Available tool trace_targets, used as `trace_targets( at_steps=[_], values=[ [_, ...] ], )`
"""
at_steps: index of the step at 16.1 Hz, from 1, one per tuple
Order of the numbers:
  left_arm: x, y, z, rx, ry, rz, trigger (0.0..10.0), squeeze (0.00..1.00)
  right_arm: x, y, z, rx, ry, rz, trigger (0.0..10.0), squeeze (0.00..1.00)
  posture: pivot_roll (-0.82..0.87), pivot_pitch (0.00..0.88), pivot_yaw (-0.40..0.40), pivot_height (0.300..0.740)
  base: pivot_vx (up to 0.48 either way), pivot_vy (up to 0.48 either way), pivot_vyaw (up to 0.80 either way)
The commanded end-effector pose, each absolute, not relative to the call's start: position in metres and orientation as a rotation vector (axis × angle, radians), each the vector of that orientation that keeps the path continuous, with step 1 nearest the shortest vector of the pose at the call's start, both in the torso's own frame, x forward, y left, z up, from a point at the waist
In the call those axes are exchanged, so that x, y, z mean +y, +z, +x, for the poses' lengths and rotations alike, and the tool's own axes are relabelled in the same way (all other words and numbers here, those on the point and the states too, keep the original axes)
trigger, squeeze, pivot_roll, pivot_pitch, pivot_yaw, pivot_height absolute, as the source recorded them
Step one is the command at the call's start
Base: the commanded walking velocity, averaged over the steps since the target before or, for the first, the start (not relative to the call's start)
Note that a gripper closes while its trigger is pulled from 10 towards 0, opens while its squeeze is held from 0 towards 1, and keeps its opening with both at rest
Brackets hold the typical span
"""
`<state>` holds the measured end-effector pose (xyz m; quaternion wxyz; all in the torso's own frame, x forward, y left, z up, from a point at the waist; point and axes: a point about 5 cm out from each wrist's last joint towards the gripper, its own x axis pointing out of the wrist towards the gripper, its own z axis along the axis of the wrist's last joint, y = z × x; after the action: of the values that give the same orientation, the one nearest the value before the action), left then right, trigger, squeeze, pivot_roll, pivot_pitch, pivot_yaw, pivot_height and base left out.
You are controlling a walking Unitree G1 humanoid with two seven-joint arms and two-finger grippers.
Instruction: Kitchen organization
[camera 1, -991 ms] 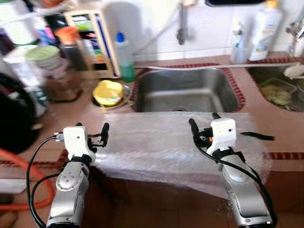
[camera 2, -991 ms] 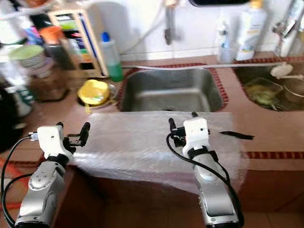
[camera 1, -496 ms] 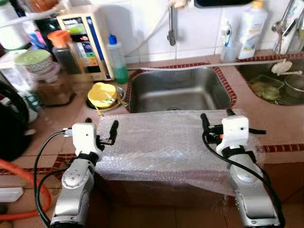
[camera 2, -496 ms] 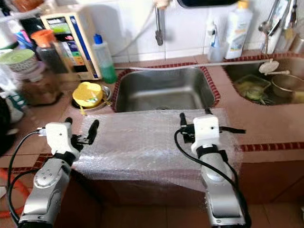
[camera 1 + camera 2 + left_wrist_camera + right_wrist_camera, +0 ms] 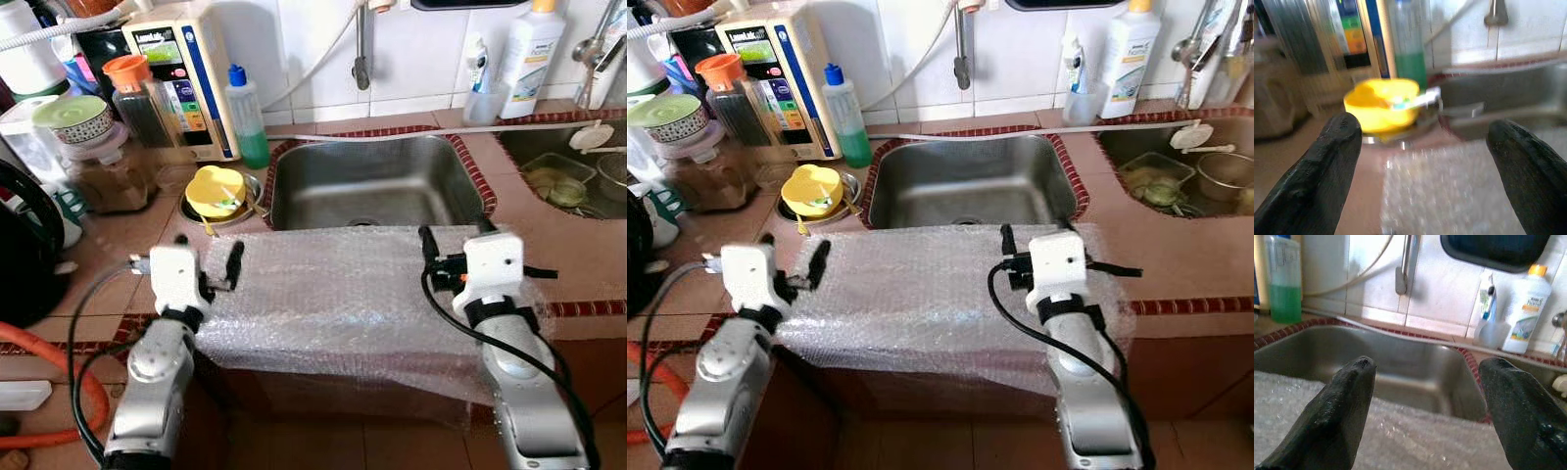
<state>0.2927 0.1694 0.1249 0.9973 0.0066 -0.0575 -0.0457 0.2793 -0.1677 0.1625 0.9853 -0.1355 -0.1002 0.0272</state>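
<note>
Both pincers (image 5: 208, 264) (image 5: 453, 240) over bubble wrap (image 5: 338, 294), fingers spread

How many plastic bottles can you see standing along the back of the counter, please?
2. A bottle of green liquid with a blue cap stands left of the sink, and a white bottle with an orange cap stands at the wall right of it. The clutter at far left may hide others.

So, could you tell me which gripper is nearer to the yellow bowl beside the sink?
The left gripper is nearer: it hovers open just in front of the yellow bowl. The right gripper is open over the bubble wrap, across the sink's width.
</note>
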Motion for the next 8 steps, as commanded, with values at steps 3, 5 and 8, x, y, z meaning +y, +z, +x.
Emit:
trace_targets(
  at_steps=[3, 5, 8],
  values=[
    [0.172, 0.148, 0.296, -0.187, -0.072, -0.026, 10.0, 0.0, -0.167, 0.187, 0.282, -0.275, 0.068, -0.301, 10.0, 0.0, -0.29, 0.052, 0.126, 0.74, 0.0, 0.0, 0.0],
    [0.169, 0.149, 0.298, -0.191, -0.077, -0.032, 10.0, 0.0, -0.166, 0.191, 0.283, -0.287, 0.072, -0.301, 10.0, 0.0, -0.3, 0.035, 0.124, 0.74, 0.0, 0.0, 0.0],
    [0.164, 0.146, 0.306, -0.186, -0.08, -0.044, 10.0, 0.0, -0.163, 0.191, 0.29, -0.288, 0.086, -0.308, 10.0, 0.0, -0.31, 0.0, 0.115, 0.74, 0.0, 0.0, 0.0]
  ],
)
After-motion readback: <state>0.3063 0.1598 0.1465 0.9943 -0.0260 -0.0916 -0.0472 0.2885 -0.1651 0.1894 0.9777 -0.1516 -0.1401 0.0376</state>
